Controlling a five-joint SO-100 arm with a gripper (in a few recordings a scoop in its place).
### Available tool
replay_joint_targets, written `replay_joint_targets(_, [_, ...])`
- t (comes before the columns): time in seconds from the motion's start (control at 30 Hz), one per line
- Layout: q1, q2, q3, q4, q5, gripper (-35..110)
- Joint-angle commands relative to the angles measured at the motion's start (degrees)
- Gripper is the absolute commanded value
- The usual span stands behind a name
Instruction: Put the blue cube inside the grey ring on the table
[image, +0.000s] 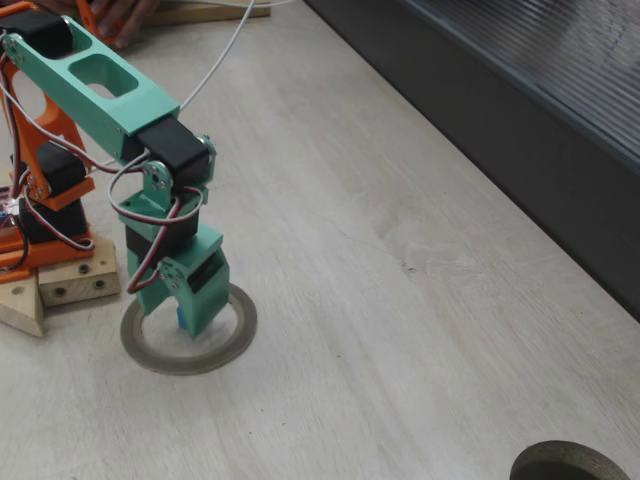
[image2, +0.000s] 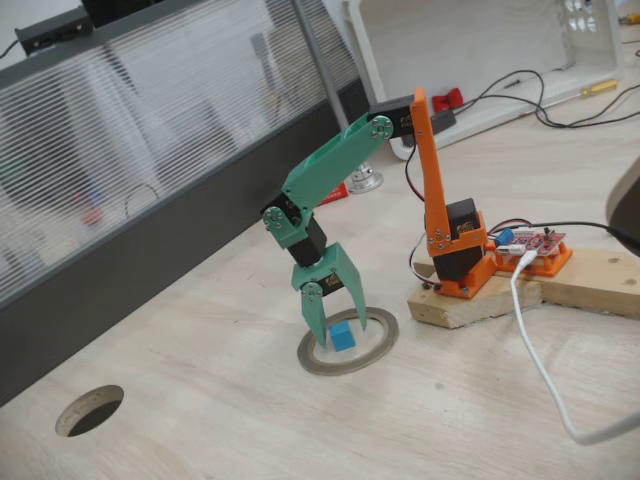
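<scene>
While the green two-finger gripper (image2: 337, 327) hangs point-down over the thin flat grey ring (image2: 378, 344), its jaws are spread, holding nothing. Small bright blue cube (image2: 343, 335) sits between the fingertips, inside the ring, on the pale wood-grain table (image: 400, 330). Whether either finger touches the cube, can't tell.

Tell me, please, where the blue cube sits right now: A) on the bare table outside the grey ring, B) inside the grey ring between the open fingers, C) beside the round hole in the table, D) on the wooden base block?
B: in a fixed view the blue cube sits inside the grey ring, with the fingers spread around it.
</scene>
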Motion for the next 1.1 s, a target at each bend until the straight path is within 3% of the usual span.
replay_joint_targets(0.0, [1.41,2.02,-0.97,1.85,0.0,47])
replay_joint_targets(0.4, [1.41,2.2,-7.38,2.37,0.0,47])
replay_joint_targets(0.73, [1.32,2.2,-20.57,21.45,0.0,47])
replay_joint_targets(1.07, [1.23,2.2,-21.18,23.82,0.0,47])
